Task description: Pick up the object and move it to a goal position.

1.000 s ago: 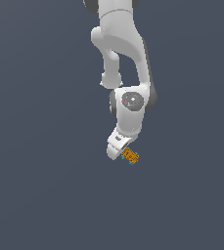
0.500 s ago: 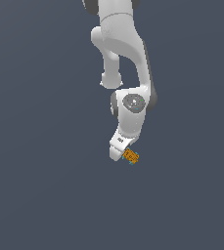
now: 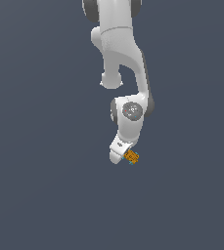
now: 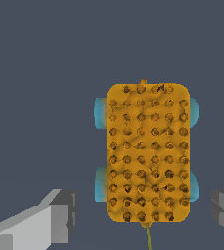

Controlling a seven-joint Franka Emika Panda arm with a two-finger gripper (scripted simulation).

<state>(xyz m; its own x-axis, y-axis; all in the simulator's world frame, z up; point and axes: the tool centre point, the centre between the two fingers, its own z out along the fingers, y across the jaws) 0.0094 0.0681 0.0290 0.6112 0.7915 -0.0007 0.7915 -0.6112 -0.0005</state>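
The object [image 4: 147, 151] is a small orange block covered in a grid of dark dots, with teal rounded pieces sticking out at its sides. It lies on the flat grey ground [image 3: 45, 185]. In the exterior view the object [image 3: 131, 157] sits right at the tip of the white arm's hand. My gripper [image 4: 144, 215] is open, with one grey finger [image 4: 59, 217] on each side of the block's near end. A gap shows between each finger and the block. In the exterior view the gripper [image 3: 123, 156] is low, just beside the block.
The white arm [image 3: 121, 58] reaches down from the top of the exterior view. Plain dark grey ground surrounds the block on all sides, and no marker or other item shows.
The arm's wrist and hand have dropped lower toward the block. The block has stayed where it was.
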